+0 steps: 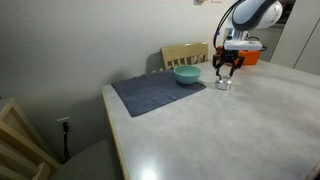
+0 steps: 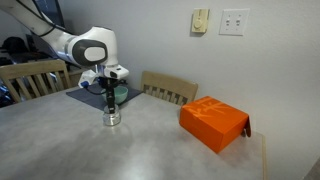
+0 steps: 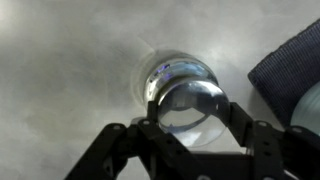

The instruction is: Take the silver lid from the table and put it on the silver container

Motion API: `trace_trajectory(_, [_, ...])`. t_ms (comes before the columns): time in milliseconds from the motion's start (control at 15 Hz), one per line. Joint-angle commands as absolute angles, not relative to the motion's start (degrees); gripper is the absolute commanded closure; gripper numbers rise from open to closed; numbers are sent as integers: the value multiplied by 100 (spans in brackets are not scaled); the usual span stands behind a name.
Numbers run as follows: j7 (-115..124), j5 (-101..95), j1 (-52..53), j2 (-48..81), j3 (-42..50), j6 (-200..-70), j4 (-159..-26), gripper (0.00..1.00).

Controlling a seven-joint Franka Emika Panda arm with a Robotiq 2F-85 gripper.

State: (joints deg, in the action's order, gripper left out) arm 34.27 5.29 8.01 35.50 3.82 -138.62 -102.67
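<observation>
Jaws: clamped on the silver lid (image 3: 192, 108), gripping opposite rim edges.
Gripper (image 2: 110, 97): hangs straight above the silver container (image 2: 111, 119).
Lid: flat, just over the pot mouth, slightly off-centre in wrist view.
Next: likely straight down, then release.

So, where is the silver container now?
In an exterior view the silver container stands on the table, directly under the gripper, beside the dark mat.

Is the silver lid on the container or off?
Cannot tell if it is seated: in the wrist view the silver lid sits gripped in the hand, right over the silver container.
</observation>
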Motion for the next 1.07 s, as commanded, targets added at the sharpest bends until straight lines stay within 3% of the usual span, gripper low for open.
trace_trajectory(0, [3487, 493, 835, 3758, 453, -13671, -9963, 56])
trace_trajectory(1000, [3740, 653, 863, 3491, 358, -13593, -10324, 56])
